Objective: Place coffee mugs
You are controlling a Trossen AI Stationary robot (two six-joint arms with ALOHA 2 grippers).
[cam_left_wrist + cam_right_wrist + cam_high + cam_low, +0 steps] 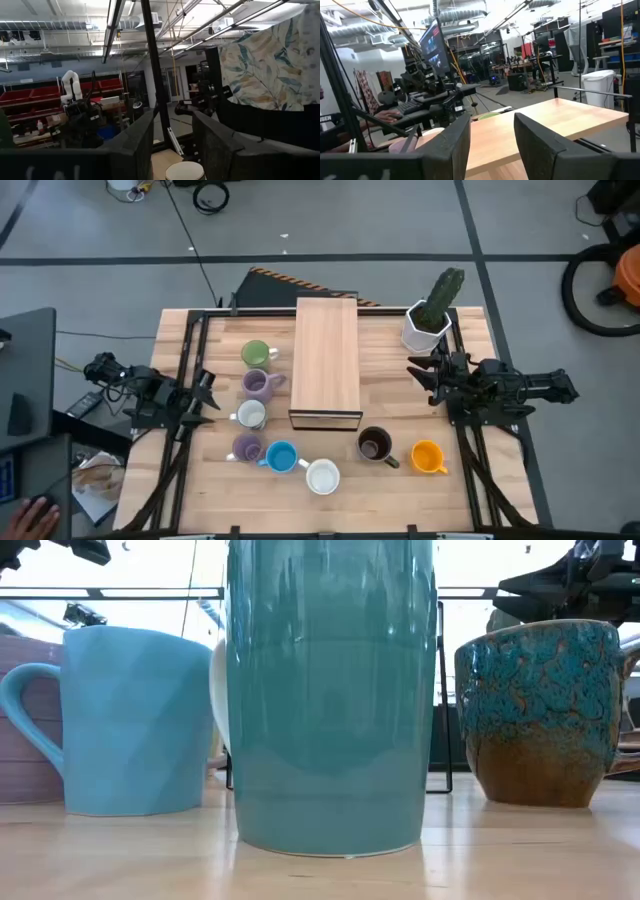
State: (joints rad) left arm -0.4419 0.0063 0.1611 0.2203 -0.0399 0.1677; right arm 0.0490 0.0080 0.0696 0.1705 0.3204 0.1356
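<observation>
A: Entry. Where do your pincers stand?

B: My left gripper (205, 398) hangs at the table's left edge, jaws apart with nothing between them; the left wrist view shows the rim of a white mug (185, 171) just past the fingertips (142, 135). My right gripper (420, 373) sits at the right side, next to the cactus pot (427, 326), jaws likewise parted and empty, facing the wooden box (326, 360).

A: And the mugs?

B: All eight on the table (175, 480). Green mug (256, 355), lilac mug (258, 384) and that white mug in a column left of the box. Second lilac mug (246, 448), blue mug (281, 457) and teal mug (322, 476) in a row toward the front. Dark brown mug (375, 445) and orange mug (428, 456) front right.

A: Step in hand?

B: Judgement: the left arm is lined up on the white mug nearest it. To do it well, I would close on the wall, not the handle, and lift straight before moving sideways.

A: Clearance?

B: Tight on the left: the lilac mug is just beside the white one, and the box wall is close behind. Frame rails run along both table edges. Open wood lies between the box and the right gripper. The right arm should mind the cactus.
</observation>
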